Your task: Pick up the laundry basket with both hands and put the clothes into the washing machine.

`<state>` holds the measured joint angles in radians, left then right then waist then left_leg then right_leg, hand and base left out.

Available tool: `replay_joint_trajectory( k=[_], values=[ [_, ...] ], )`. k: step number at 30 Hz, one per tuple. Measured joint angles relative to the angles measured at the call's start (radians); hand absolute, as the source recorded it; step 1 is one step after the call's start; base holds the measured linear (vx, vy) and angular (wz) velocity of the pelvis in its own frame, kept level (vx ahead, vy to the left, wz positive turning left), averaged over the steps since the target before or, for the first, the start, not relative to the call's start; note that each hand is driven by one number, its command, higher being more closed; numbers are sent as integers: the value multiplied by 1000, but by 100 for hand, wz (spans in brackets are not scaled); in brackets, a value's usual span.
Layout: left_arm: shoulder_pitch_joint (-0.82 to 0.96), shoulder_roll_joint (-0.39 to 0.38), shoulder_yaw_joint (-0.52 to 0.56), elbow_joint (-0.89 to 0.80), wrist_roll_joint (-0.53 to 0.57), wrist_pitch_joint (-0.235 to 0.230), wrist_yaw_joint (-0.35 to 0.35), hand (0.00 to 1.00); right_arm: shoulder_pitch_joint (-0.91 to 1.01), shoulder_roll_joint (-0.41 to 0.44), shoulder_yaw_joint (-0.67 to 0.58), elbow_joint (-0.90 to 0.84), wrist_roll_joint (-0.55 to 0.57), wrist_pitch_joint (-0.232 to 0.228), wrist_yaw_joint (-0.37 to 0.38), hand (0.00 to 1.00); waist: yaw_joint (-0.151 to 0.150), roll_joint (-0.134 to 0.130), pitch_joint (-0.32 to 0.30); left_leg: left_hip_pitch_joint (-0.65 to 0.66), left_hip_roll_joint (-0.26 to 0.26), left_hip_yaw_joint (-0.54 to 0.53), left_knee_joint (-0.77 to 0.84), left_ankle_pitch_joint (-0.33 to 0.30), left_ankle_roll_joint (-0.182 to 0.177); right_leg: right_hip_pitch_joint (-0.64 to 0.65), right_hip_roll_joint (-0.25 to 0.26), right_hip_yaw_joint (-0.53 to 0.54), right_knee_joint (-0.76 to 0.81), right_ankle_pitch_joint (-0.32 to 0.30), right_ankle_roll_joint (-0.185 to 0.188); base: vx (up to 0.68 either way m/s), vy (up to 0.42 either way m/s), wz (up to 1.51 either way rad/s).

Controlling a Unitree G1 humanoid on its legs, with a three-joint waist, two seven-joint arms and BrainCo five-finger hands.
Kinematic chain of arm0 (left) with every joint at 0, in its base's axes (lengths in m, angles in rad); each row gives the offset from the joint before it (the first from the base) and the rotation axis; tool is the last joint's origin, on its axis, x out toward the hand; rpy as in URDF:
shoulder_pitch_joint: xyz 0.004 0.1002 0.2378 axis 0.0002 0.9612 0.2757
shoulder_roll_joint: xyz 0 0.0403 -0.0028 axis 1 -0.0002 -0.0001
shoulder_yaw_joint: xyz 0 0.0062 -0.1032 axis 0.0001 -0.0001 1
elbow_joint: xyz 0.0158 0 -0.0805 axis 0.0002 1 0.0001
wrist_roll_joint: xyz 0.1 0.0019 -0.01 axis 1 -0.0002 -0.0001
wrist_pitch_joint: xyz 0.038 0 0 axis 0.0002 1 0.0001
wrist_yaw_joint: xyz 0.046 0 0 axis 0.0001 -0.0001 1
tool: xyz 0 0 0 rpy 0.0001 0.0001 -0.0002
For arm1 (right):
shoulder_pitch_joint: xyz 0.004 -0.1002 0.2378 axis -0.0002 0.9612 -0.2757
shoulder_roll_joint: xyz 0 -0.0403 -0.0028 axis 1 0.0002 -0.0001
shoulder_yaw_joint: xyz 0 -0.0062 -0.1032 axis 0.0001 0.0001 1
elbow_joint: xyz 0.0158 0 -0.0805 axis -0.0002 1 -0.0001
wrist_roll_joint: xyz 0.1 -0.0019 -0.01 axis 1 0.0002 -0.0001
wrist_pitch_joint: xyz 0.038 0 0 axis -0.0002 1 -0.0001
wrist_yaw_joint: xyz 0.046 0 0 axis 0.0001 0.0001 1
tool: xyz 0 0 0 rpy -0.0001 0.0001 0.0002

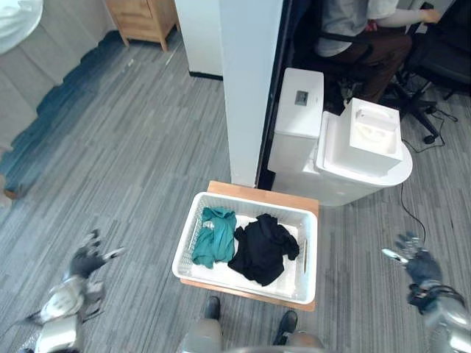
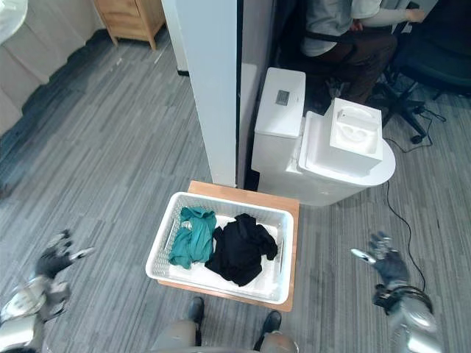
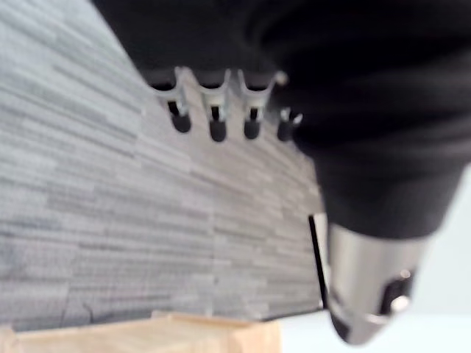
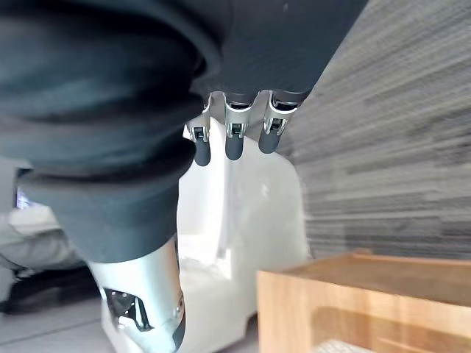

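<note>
The laundry basket (image 1: pixel 254 204) is sitting on a low wooden stand (image 1: pixel 265 194) on the floor, directly in front of the robot. Two pieces of clothing are lying inside it: a teal garment (image 1: pixel 215 235) toward nine o'clock and a black garment (image 1: pixel 261 250) toward the centre, the two just touching each other. The washing machine (image 1: pixel 346 184) is standing at about one o'clock from the basket, near it, beside a white pillar (image 1: pixel 246 88). A person (image 1: pixel 360 29) is sitting on a chair behind the machine, at twelve o'clock.

The left hand (image 1: pixel 90 259) is hovering at nine o'clock from the basket and the right hand (image 1: pixel 412 259) at three o'clock, both well apart from it. Each hand is released, with the fingers straight and spread, and is grasping nothing. The task is at its beginning, I think; the basket is not yet taken.

The basket is looking like white plastic lattice, so I am expecting it to be stiff and light, perhaps bending a little under uneven force. The smooth plastic may be slippery for the fingers. The best hold is probably under the rim of the two short walls, at nine and three o'clock, with equal height on both sides. The clothes are soft and loose and may slide if the basket is tilting.
</note>
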<state>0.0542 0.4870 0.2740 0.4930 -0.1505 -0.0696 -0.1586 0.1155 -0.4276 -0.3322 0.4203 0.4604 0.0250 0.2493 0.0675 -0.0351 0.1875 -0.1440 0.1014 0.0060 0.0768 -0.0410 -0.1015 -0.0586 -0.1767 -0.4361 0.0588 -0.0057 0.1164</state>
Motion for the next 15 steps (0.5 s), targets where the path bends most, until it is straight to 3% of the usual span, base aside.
replay_joint_trajectory(
  k=[6, 13, 15],
  values=[
    [-222, -13, -224, 74, 37, 17, 14, 0, -149, 33, 250, 4, 1, 30, 34, 0, 3, -34, 114, -54, 3, 23, 67, 0, 0, -45, -17, 2, 47, 2, -4, -45, 31, 3],
    [-442, -51, -242, 296, 37, 40, 99, 0, -301, 96, 378, 100, -21, 63, 20, 0, 6, -35, 225, -132, 14, 23, 138, -6, 7, -95, -14, 1, 66, 13, -23, -109, 23, 0],
    [-497, -52, -248, 330, 25, 41, 109, 0, -345, 126, 384, 143, -27, 60, -11, 0, 10, -36, 229, -165, 23, 21, 155, -5, 8, -124, -7, 2, 75, 17, -29, -146, -7, -4]
  ],
)
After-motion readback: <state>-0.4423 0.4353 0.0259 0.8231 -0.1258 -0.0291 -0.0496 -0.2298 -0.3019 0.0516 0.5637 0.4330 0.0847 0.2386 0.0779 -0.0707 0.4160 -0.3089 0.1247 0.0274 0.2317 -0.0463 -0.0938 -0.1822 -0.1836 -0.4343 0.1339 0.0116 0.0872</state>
